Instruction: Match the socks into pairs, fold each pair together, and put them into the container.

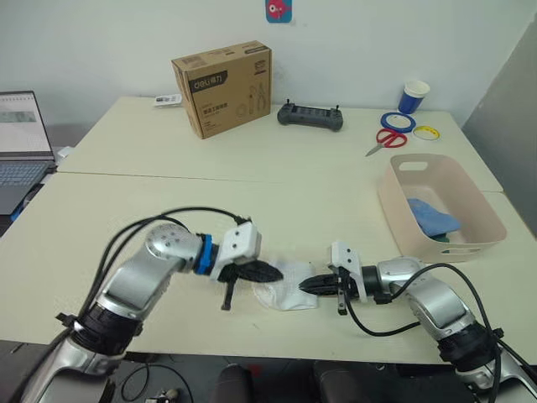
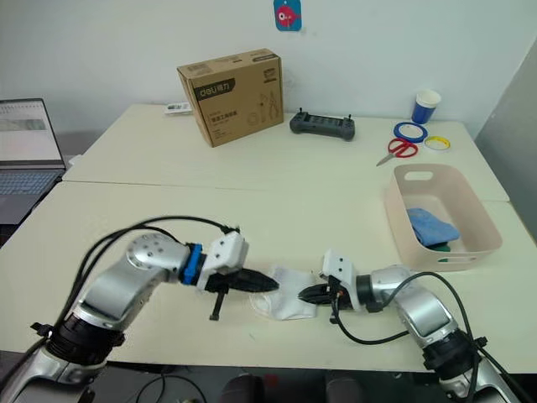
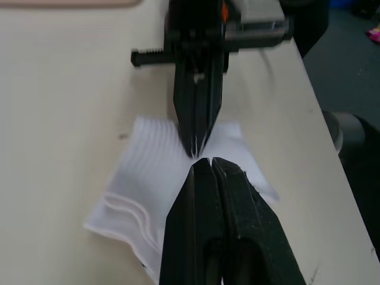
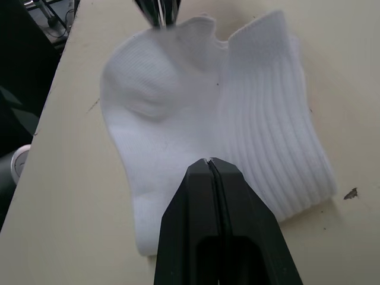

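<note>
While both arms reach inward | left tool (image 1: 267, 272) above, right tool (image 1: 312, 284) pinched onto white sock (image 1: 286, 290) (tips facing)

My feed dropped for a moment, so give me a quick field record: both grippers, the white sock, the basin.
left gripper: shut, tips above one edge of the white sock
right gripper: shut, tips at the opposite edge
white sock: on the table near its front edge, between the grippers, partly folded
pink basin: to the robot's right, holds light blue socks and a bit of dark green
</note>
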